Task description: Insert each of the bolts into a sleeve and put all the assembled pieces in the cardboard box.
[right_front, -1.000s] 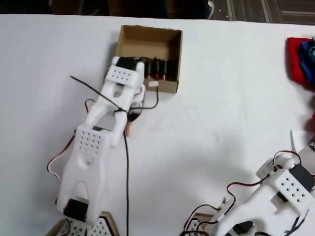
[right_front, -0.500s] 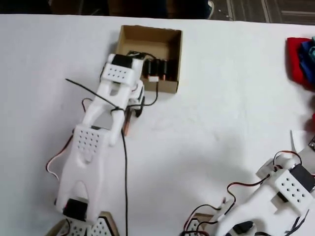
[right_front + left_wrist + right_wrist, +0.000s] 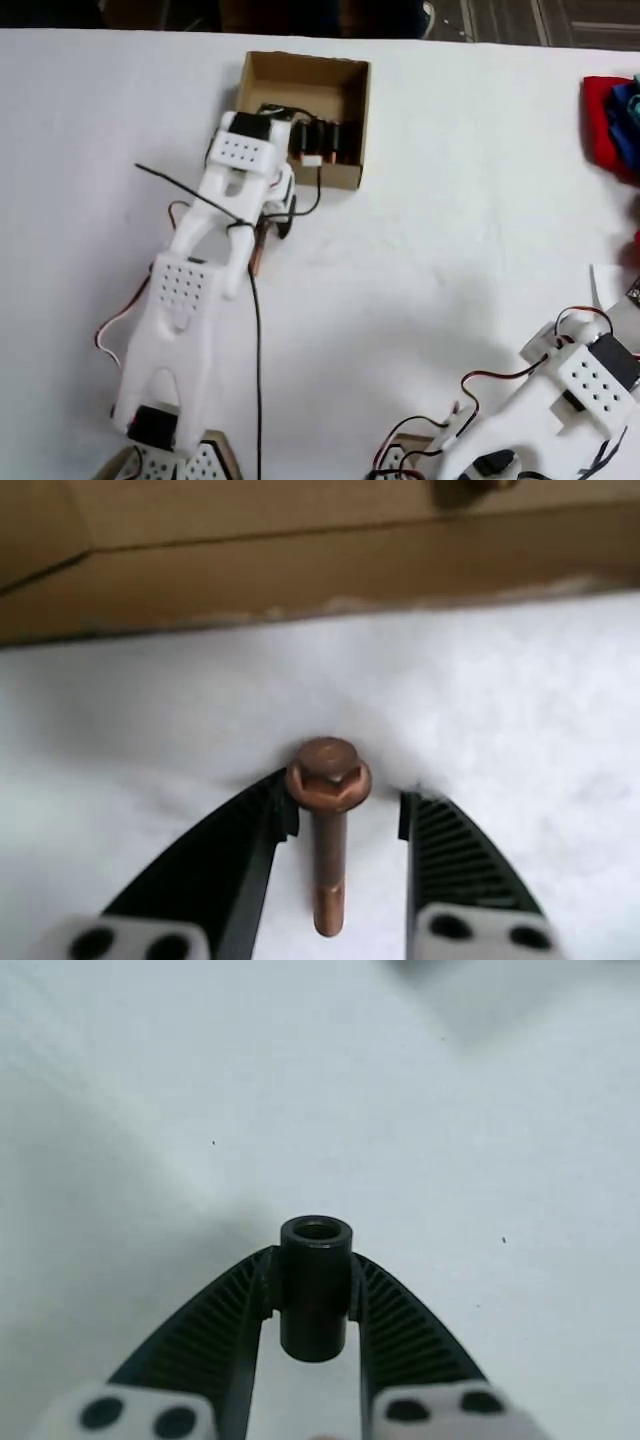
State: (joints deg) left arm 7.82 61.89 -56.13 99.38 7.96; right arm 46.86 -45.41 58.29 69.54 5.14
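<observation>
Left gripper (image 3: 345,810) is partly open astride the one copper hex-head bolt (image 3: 328,780). One finger touches the head and the other is just clear; the bolt lies on the white table (image 3: 450,200) just beside the one brown cardboard box (image 3: 352,100). Right gripper (image 3: 313,1280) is clamped on the one short black cylindrical sleeve (image 3: 316,1290). Versus 1 s ago: left wrist shifted slightly beside the box wall, right arm unmoved; dark pieces (image 3: 322,140) in the box are too crowded to count.

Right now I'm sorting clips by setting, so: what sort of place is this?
Probably a robotics test bench: two white arms at a white table, a cardboard box of parts, plus a bolt and a sleeve.
</observation>
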